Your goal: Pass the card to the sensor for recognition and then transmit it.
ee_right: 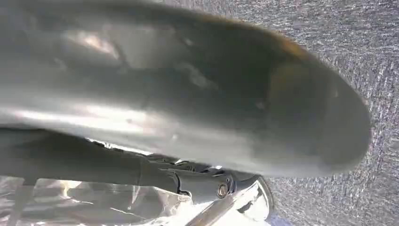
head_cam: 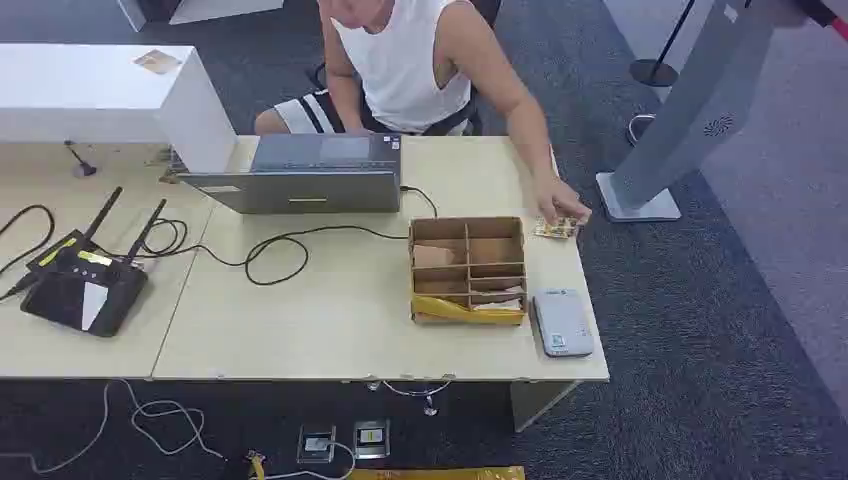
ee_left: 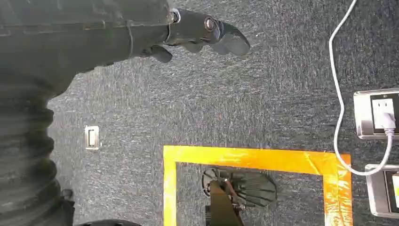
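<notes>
Both my arms hang at my sides, off the worktop [head_cam: 330,320]. My left hand [ee_left: 197,33] points down over grey carpet beside a yellow tape outline [ee_left: 254,157]; its fingers [ee_left: 226,40] stand open and hold nothing. My right hand [ee_right: 207,186] is mostly hidden behind a blurred grey cover, so I cannot tell how its fingers sit.

Card [head_cam: 556,228]: lies near the worktop's far right edge, under the hand [head_cam: 562,208] of a seated person, just beyond the cardboard divider box [head_cam: 468,270]. Likely being laid out for me.

Sensor [head_cam: 562,323]: flat grey reader just right of the box, at the near edge, within reach of my right arm, I judge.

Nothing picked up yet.
</notes>
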Available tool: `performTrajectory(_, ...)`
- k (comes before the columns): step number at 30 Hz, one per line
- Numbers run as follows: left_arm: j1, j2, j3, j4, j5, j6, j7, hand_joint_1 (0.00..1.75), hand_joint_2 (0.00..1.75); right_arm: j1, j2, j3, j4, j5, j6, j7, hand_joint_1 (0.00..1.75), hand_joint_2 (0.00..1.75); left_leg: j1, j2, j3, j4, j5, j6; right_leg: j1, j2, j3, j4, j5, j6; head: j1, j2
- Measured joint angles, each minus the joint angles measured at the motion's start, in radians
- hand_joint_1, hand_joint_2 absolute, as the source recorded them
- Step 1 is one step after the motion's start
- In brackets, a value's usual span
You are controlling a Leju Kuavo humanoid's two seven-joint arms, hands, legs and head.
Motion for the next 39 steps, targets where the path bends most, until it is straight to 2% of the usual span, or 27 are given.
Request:
performTrajectory(26,0.0,0.006,-0.006,0.002,-0.001,-0.003,0.0,0.0,1.75,0.0,0.002,0.0,0.0,-0.002,0.0,-0.003,0.0,0.0,0.0,0.0,0.0,0.0,0.0,0.0,0.0,0.0,0.0,0.0,0.0,0.0,0.0,0.0)
performTrajectory(27,0.0,0.008,-0.006,0.003,-0.001,-0.003,0.0,0.0,1.75,0.0,0.002,0.0,0.0,-0.002,0.0,-0.003,0.0,1.75,0.0,0.0,0.0,0.0,0.0,0.0,0.0,0.0,0.0,0.0,0.0,0.0,0.0,0.0)
performTrajectory(30,0.0,0.009,-0.006,0.005,0.001,-0.008,0.0,0.0,1.75,0.0,0.002,0.0,0.0,-0.02,-0.01,-0.006,0.0,1.75,0.0,0.0,0.0,0.0,0.0,0.0,0.0,0.0,0.0,0.0,0.0,0.0,0.0,0.0)
performTrajectory(33,0.0,0.011,-0.006,0.005,0.003,-0.01,0.0,0.0,1.75,-0.003,0.002,-0.005,0.0,-0.097,-0.052,-0.019,0.0,1.75,0.0,0.0,0.0,0.0,0.0,0.0,0.0,0.0,0.0,0.0,0.0,0.0,0.0,0.0)
performTrajectory(39,0.0,0.011,-0.006,0.007,0.015,-0.01,0.0,0.0,1.75,-0.041,-0.019,-0.112,0.0,-0.32,-0.212,-0.111,0.0,1.75,-0.001,0.0,0.0,0.0,0.0,0.0,-0.001,0.0,0.0,0.0,0.0,0.0,0.0,0.0)
